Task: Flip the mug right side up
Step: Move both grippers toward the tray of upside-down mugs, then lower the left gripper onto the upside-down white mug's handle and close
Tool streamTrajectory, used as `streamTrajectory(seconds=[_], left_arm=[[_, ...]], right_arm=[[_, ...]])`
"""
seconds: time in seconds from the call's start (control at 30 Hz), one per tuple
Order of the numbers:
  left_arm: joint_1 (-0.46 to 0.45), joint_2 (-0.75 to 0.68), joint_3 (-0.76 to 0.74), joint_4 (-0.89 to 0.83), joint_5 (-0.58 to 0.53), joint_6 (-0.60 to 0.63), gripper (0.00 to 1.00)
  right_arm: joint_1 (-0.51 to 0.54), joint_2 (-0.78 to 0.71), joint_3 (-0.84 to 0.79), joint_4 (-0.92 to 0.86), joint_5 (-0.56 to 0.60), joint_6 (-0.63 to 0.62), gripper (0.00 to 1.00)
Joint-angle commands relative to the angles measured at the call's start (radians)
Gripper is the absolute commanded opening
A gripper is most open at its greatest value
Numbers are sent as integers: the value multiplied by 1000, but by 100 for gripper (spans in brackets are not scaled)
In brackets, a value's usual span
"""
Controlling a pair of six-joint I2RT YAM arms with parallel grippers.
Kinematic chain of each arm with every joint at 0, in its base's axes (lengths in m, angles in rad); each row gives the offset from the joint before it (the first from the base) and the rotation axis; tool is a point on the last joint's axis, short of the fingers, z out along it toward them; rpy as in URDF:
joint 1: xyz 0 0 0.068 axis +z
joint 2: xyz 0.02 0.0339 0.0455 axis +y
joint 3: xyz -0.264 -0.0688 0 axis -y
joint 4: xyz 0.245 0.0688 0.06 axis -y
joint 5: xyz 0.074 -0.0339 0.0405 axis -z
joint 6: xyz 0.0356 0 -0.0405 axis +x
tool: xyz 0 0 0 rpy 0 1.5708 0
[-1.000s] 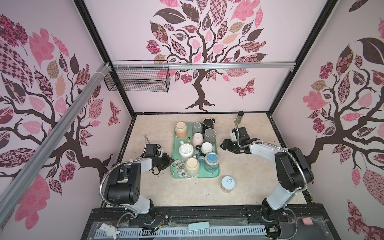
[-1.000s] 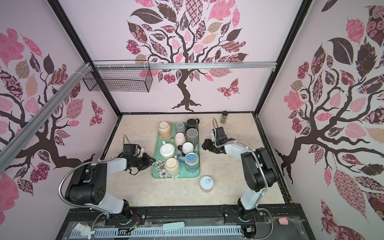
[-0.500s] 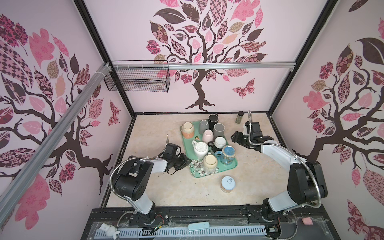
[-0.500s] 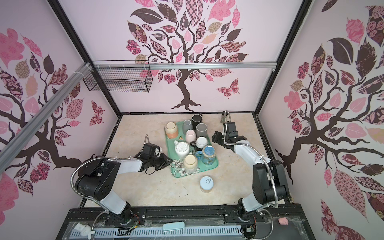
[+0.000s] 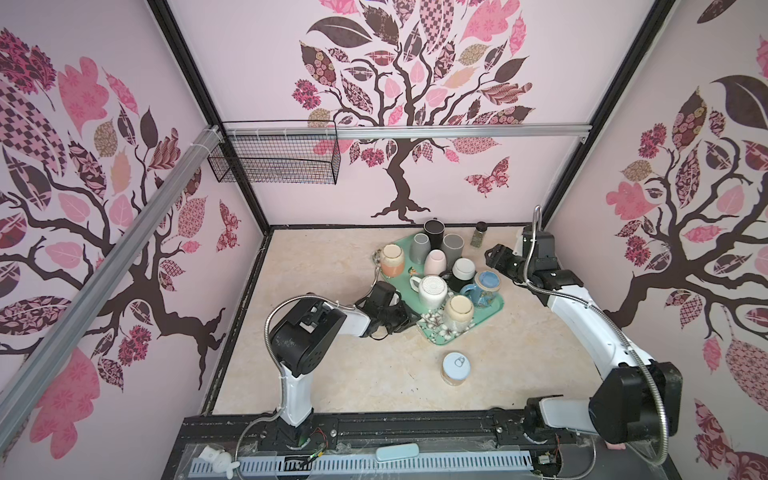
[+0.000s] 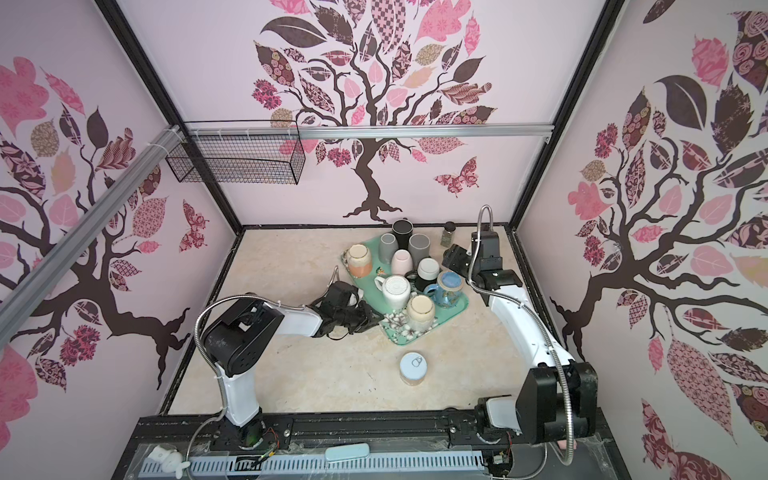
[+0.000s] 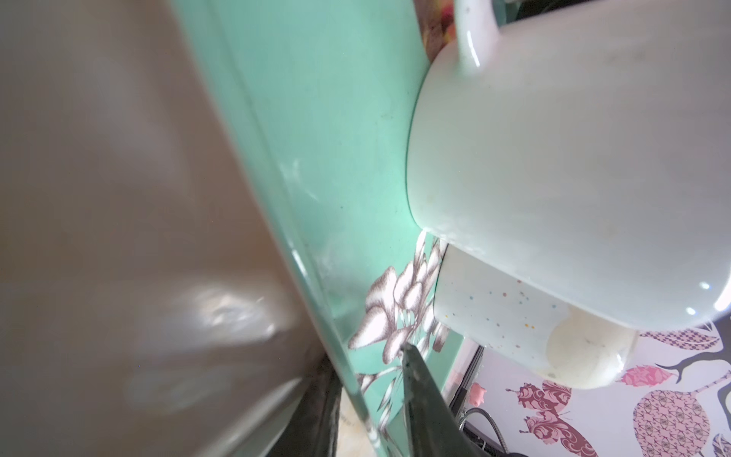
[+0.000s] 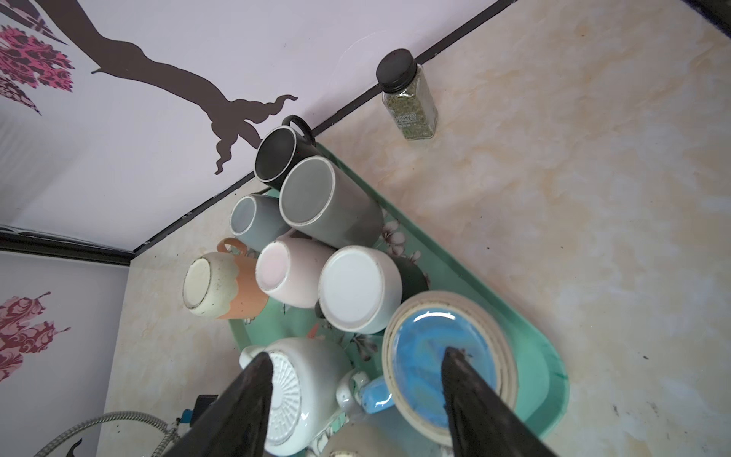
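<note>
My left pincer (image 7: 366, 368) straddles the left rim of the green tray (image 5: 496, 306), one finger under, one over; whether it clamps the rim I cannot tell. On the tray a white mug (image 5: 432, 291) and a blue mug (image 5: 484, 286) stand base-up among others. My right pincer (image 8: 356, 354) hangs spread and empty, just right of the blue mug.

The mugs (image 5: 432, 291) stand on the tray (image 5: 484, 319). Behind it, to the right, is a jar (image 5: 478, 235); before it, a can (image 5: 456, 368). My left claw (image 5: 410, 319) is at its left edge.
</note>
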Motion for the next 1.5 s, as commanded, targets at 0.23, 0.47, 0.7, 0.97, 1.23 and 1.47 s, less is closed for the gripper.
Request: streamTrajectory(seconds=[0.23,0.47,0.7,0.97,1.23,1.47], left_arm=[[-108,142,223,213,17,-59,32],[-39,-53,191,-74,20,148,41],[92,-238,132,-323,-24,337,44],[95,-202,329,-551,-86,999,57],[85,-80,420,-437,42,1489,68],[51,109,666,-645,38,1685,81]], right_arm=[[52,-168,-122,-186,-42,-27,63],[432,-327,-250,-297,128,67,48],[726,-258,-365,-239,194,202,41],[656,-147,-278,-184,220,141,41],[464,-150,-289,-141,140,42,41],[377,-142,-326,-72,82,13,41]])
